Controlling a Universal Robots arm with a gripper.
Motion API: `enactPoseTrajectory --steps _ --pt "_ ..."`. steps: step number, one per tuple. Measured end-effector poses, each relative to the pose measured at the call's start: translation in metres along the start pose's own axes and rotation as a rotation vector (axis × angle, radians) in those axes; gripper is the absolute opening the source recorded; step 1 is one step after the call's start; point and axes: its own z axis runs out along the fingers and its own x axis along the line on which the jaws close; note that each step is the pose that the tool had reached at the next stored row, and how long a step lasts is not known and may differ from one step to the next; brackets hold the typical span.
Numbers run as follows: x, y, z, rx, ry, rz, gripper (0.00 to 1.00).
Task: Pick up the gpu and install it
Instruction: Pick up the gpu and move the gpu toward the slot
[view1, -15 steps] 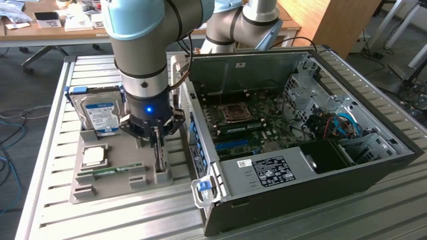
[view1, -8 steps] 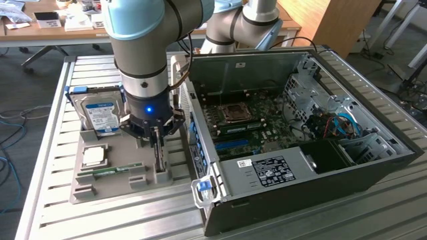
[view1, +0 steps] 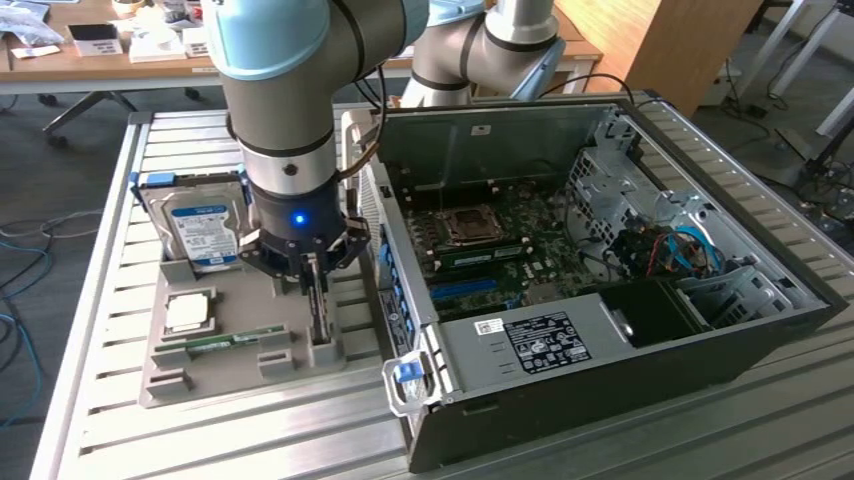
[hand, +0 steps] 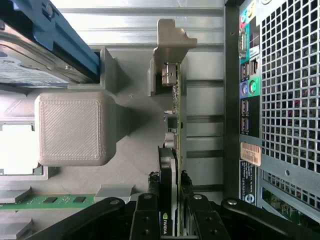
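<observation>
On the slatted table (view1: 174, 150), grey tray (view1: 214, 375) holds the gpu (hand: 168, 165); gripper (hand: 170, 182) clamps it.

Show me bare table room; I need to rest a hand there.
Bare table slats at the exterior view's left of the grey tray and along the near edge. Crowded: between tray and computer case, where the end effector grips the gpu.

You can read the word NVIDIA. The gpu (hand: 173, 165) shows a small green logo mark (hand: 165, 225) on its black edge; the hard drive label (view1: 200, 232), power supply label (view1: 545, 342) and the case's (hand: 231, 75) orange barcode sticker (hand: 250, 153) stay illegible.
</observation>
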Motion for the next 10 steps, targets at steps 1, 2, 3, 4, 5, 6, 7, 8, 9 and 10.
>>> enactPoseTrajectory --steps 1,2,3,4,5,6,7,8,9,10 --pt "0.0 0.0 0.0 -0.0001 0.0001 -0.001 0.27" --pt "0.0 0.0 0.0 -0.0001 0.0001 -0.001 0.27" --pt "0.0 0.0 0.0 0.0 0.0001 -0.002 0.27" --pt "0.0 0.0 0.0 0.0 0.0001 -0.002 0.27" --pt "0.0 0.0 0.0 0.0 0.0001 -0.002 0.27" --pt "0.0 0.0 0.0 0.0 0.0001 -0.002 0.27" --pt "0.0 0.0 0.0 0.0 0.0001 -0.002 0.27" --pt "0.0 0.0 -0.0001 -0.0002 -0.0001 -0.002 0.27" --pt "-0.0001 0.0001 -0.0004 -0.0004 -0.0002 -0.002 0.27" --pt "0.0 0.0001 -0.0013 -0.0001 0.0001 -0.002 0.27"
